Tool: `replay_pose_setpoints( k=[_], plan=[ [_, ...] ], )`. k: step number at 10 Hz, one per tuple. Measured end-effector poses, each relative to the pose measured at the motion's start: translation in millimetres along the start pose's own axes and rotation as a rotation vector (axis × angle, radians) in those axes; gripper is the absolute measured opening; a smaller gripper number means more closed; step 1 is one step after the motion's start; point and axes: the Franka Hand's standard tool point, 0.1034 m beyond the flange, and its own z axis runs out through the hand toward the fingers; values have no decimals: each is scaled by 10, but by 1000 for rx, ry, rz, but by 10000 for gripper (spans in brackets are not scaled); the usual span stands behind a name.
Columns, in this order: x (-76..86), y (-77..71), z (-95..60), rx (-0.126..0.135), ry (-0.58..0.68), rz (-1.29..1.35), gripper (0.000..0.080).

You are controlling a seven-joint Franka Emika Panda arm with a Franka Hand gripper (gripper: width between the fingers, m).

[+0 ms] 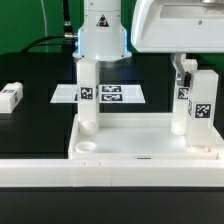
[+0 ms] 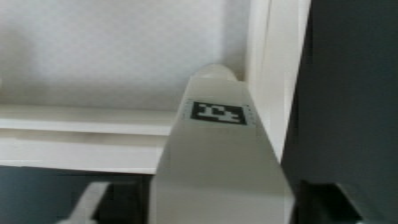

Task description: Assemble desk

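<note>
White leg (image 1: 183,108) stands upright at the frame's right on the desk panel (image 1: 140,138), directly beneath the gripper (image 1: 184,66), which is about half open.

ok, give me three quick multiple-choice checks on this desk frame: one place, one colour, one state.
1. Where is the loose leg?
A on the table, to the exterior view's left of the marker board
B inside the panel
C on the robot
2. Table colour?
A white
B red
C black
3. The corner leg at the panel's end on the exterior view's left is:
A lying flat
B upright
C hanging in the air

1 A: it lies alone on the table, off the panel.
2 C: the bare surface is black.
3 B: it stands vertical in the corner.
</note>
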Motion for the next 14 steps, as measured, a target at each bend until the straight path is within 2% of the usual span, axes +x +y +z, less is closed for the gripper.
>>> replay_pose_setpoints(
  k=[1,4,9,12,14],
  plan=[
    [0,0,1,0,0,6,289],
    [-1,0,1,1,0,38,289],
    [-12,-15,7,5,-3,522,291],
    [-16,-17,14,30,-14,882,291],
    [-15,-14,16,34,-18,1013,291]
  ],
)
